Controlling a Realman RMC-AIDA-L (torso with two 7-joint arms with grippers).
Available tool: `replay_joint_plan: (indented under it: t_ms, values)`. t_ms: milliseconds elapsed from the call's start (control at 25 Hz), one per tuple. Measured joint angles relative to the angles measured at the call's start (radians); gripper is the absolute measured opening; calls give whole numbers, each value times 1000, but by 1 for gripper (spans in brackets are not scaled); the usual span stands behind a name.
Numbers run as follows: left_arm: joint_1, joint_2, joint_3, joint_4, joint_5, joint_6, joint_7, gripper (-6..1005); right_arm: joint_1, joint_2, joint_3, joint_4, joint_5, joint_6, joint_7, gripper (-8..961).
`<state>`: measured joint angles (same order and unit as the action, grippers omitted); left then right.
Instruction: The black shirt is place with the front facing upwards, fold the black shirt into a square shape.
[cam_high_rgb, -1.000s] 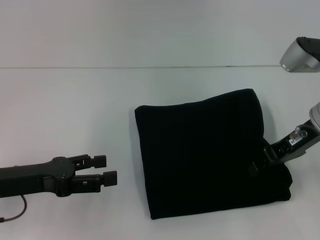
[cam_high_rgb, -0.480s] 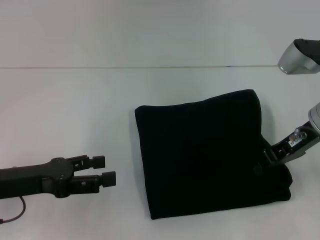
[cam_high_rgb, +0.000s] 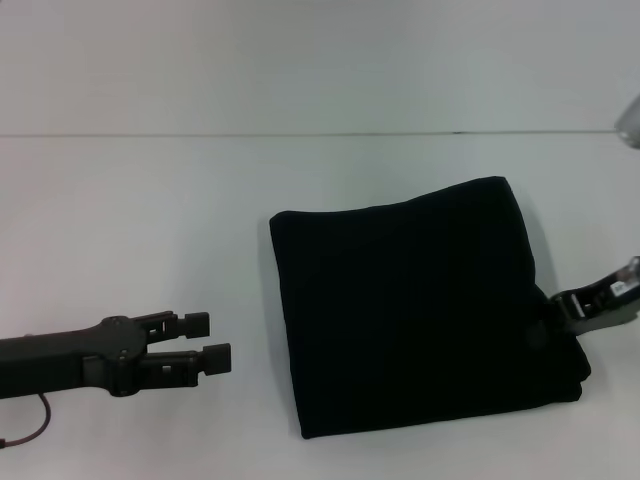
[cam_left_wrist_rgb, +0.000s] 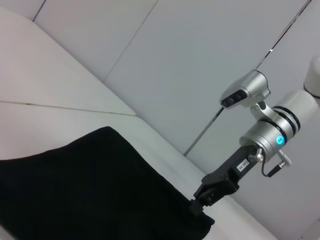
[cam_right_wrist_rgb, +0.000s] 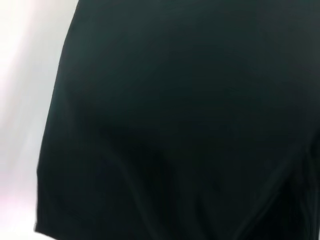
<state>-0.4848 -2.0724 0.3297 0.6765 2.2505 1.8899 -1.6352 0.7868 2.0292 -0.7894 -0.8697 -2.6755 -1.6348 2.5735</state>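
Note:
The black shirt (cam_high_rgb: 410, 310) lies folded into a rough square on the white table, right of centre. Only plain black cloth shows, with no print or label visible. My left gripper (cam_high_rgb: 208, 339) hovers low to the left of the shirt, a short gap away, open with nothing between its fingers. My right gripper (cam_high_rgb: 545, 322) is at the shirt's right edge, its dark tip merging with the cloth. In the left wrist view the shirt (cam_left_wrist_rgb: 75, 185) spreads below, with the right gripper (cam_left_wrist_rgb: 199, 205) at its far corner. Black cloth (cam_right_wrist_rgb: 175, 125) fills the right wrist view.
The white table (cam_high_rgb: 150, 220) runs back to a wall line behind the shirt. A thin cable (cam_high_rgb: 30, 432) hangs under my left arm at the front left. The right arm's silver joint (cam_left_wrist_rgb: 267, 135) barely shows at the head view's right edge.
My right gripper has drawn back to the right, from over the shirt to its right edge, and its silver upper link has almost left the view. The left gripper has barely moved.

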Motion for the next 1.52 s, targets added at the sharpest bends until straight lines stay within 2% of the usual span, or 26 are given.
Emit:
replay_joint_plan:
  t_ms: [280, 640, 1040, 1520]
  values:
    - [-5, 0, 5, 1, 8, 3, 0, 936, -83, -32, 64, 42, 119, 36, -18, 78]
    - [-9, 1, 9, 2, 18, 3, 0, 937, -125, -38, 129, 115, 140, 108, -54, 89]
    - [-9, 3, 11, 0, 20, 7, -1, 937, -144, -51, 238, 139, 155, 112, -105, 101]
    - [-2, -2, 11, -2, 22, 12, -5, 936, -166, -71, 269, 222, 164, 170, -152, 115]
